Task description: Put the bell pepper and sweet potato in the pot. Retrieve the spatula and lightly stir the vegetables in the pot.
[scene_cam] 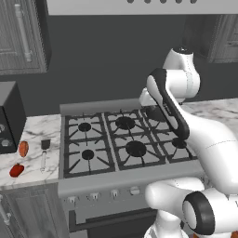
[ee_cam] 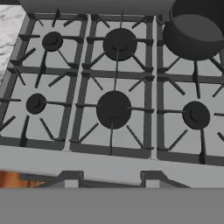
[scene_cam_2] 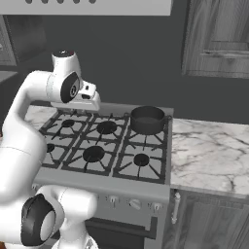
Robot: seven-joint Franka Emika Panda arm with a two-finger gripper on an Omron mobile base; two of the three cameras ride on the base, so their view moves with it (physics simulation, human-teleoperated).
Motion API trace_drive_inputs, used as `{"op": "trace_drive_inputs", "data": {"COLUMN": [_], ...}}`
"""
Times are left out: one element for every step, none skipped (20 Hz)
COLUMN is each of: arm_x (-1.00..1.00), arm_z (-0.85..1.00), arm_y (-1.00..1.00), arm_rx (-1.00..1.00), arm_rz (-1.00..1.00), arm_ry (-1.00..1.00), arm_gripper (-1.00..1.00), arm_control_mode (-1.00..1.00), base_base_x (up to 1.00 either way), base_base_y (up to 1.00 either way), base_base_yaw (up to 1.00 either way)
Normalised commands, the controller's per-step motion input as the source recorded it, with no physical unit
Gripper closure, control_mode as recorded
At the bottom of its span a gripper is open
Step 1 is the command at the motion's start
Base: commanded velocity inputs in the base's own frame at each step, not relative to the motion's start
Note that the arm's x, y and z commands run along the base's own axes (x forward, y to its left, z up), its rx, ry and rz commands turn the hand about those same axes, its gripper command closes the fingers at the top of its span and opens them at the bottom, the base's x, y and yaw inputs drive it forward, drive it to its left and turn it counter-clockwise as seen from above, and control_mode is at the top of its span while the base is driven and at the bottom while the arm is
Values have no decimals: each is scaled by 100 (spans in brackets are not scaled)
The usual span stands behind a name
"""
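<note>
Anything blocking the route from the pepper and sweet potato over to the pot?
Nothing visible. The bell pepper and sweet potato lie on the counter left of the stove; the pot sits on its back right burner, empty. Between them are only low grates. The spatula lies beside the vegetables.

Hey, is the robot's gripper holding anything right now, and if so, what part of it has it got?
Nothing is held. The gripper hangs above the stove with only air between its fingertips. The bell pepper, sweet potato and spatula lie on the counter.
</note>
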Motion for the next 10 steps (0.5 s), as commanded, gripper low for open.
{"op": "trace_drive_inputs", "data": {"arm_x": [0,0,0,0,0,0,0,-3,-24,-47], "arm_z": [0,0,0,0,0,0,-1,0,0,0], "arm_y": [0,3,20,25,32,42,52,56,68,65], "arm_rx": [0,0,0,0,0,0,0,0,0,0], "arm_rz": [0,0,0,0,0,0,0,0,2,5], "arm_ry": [0,-2,-1,0,0,-2,-4,0,-3,-12], "arm_gripper": [-100,-100,-100,-100,-100,-100,-100,-100,-100,-100], "arm_control_mode": [-100,-100,-100,-100,-100,-100,-100,-100,-100,-100], "base_base_x": [0,0,0,0,0,0,0,0,0,0], "base_base_y": [0,0,0,0,0,0,0,0,0,0], "base_base_yaw": [0,0,0,0,0,0,0,0,0,0]}}
